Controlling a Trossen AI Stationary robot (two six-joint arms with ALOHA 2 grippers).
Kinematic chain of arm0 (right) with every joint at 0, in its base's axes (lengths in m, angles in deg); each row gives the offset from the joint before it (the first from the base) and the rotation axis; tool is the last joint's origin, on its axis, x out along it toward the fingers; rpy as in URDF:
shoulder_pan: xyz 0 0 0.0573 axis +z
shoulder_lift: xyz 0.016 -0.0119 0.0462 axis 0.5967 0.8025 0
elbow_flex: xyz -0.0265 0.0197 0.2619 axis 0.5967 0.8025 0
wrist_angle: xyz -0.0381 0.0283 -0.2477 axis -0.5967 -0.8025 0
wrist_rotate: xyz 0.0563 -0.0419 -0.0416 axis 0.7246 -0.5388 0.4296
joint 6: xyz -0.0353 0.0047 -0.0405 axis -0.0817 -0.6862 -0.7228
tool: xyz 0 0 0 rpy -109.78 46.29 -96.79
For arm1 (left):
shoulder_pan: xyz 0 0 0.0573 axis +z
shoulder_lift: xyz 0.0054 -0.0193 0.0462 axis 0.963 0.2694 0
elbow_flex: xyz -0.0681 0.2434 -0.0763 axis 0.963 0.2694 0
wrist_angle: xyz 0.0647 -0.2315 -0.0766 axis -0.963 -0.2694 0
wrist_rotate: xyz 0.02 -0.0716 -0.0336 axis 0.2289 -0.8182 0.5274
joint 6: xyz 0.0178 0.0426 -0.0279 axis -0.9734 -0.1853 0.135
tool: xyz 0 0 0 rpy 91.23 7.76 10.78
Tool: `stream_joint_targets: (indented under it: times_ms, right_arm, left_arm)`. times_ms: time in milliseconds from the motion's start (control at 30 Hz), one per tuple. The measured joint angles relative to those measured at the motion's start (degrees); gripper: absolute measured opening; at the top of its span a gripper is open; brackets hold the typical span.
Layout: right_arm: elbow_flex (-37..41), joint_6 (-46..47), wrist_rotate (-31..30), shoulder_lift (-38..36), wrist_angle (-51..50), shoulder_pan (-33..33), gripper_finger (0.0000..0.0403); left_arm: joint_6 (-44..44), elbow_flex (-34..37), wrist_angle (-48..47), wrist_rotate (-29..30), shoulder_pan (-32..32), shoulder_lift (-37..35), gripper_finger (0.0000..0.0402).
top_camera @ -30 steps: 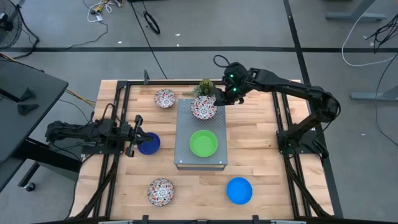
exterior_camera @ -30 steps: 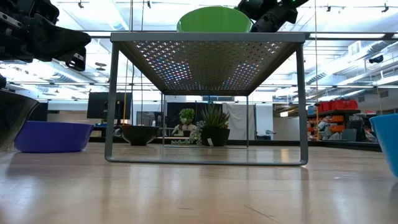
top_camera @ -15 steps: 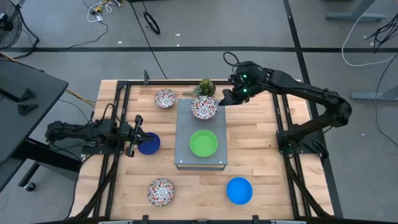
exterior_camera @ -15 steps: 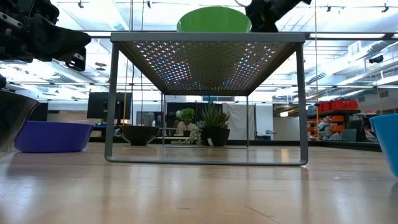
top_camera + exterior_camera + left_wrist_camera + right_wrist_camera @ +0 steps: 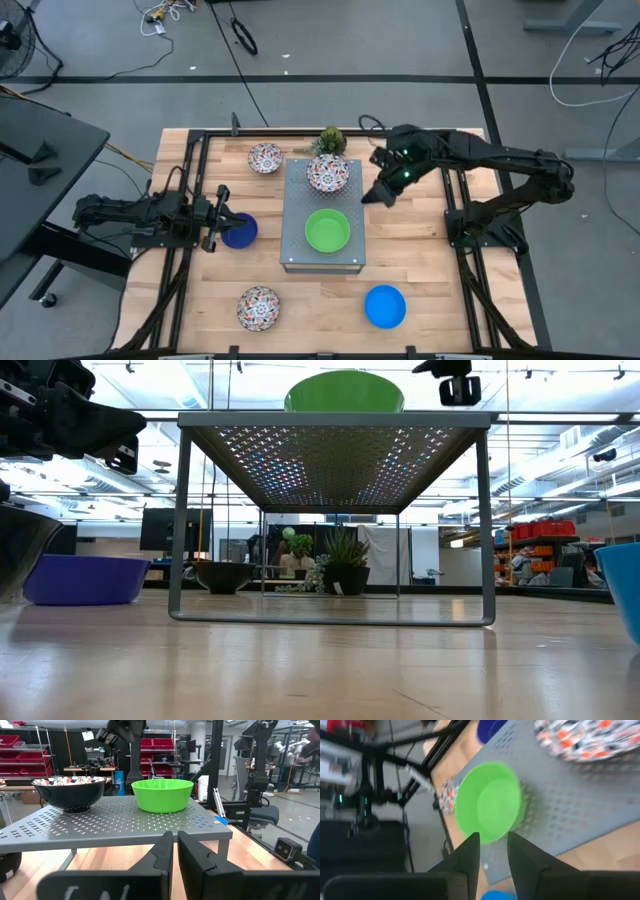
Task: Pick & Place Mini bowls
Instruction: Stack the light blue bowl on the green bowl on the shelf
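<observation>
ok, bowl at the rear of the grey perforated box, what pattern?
White with a red-and-blue floral pattern inside; dark outside in the left wrist view. The high view shows it best.

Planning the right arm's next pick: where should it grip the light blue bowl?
Probably the rim of the light blue bowl, from straight above, one finger inside and one outside. It sits upright and open on the bare table, nothing touching it, and its round body looks too wide to span.

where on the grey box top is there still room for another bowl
The near strip of the grey box, in front of the green bowl, is bare. The far end is crowded: a floral bowl fills it.
</observation>
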Motion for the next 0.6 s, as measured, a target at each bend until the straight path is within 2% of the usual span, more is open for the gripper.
stream_joint_targets:
  times_ms: [333,433,600]
  right_arm:
    - [0.0,-9.1,-0.7,0.0,-4.2,11.0,0.0101]
    - [0.0,-10.6,-5.2,0.0,-6.7,14.6,0.0101]
    - [0.0,-12.2,-16.2,0.1,-11.4,21.1,0.0101]
  left_arm:
    - [0.0,0.0,0.0,0.0,0.0,0.0,0.003]
    - [0.0,0.0,0.0,0.0,0.0,0.0,0.003]
    - [0.0,0.0,0.0,0.0,0.0,0.0,0.003]
